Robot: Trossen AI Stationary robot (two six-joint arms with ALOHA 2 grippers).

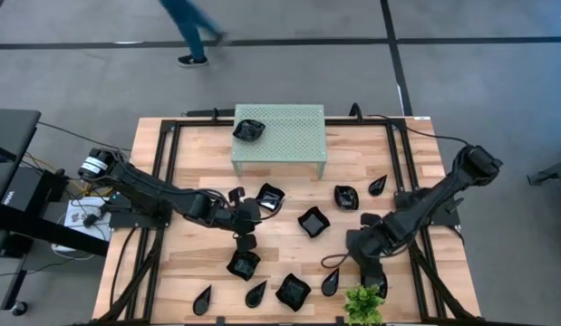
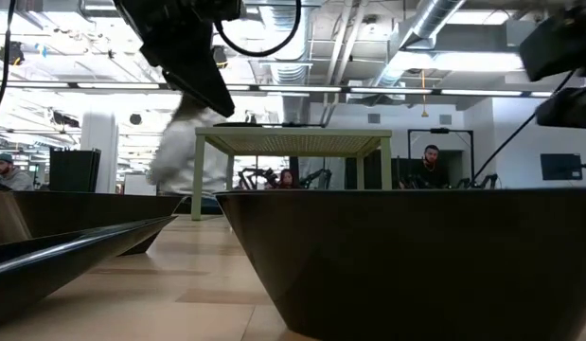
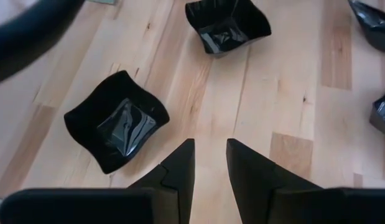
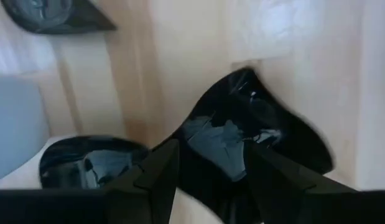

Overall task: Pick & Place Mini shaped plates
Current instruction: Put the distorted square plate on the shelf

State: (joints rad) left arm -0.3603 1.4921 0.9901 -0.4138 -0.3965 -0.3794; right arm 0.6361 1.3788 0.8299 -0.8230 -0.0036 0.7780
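Several glossy black mini shaped plates lie scattered on the wooden table (image 1: 289,244); one more sits on top of the pale green perforated stand (image 1: 280,136). My left gripper (image 1: 251,217) hovers open over bare wood at the table's middle left, with nothing between its fingers. A wavy square plate (image 3: 116,121) lies beside them and another (image 3: 226,25) farther ahead. My right gripper (image 1: 357,246) points down at the near right, open. Its fingers stand over a wavy square plate (image 4: 254,124) that rests on the wood; the frames show no touch.
A small green plant (image 1: 363,303) stands at the near edge, close to my right gripper. Two teardrop plates (image 4: 86,162) (image 4: 49,12) lie near the wavy square one under it. A black frame rims the table. A person walks on the floor beyond the far edge (image 1: 194,32).
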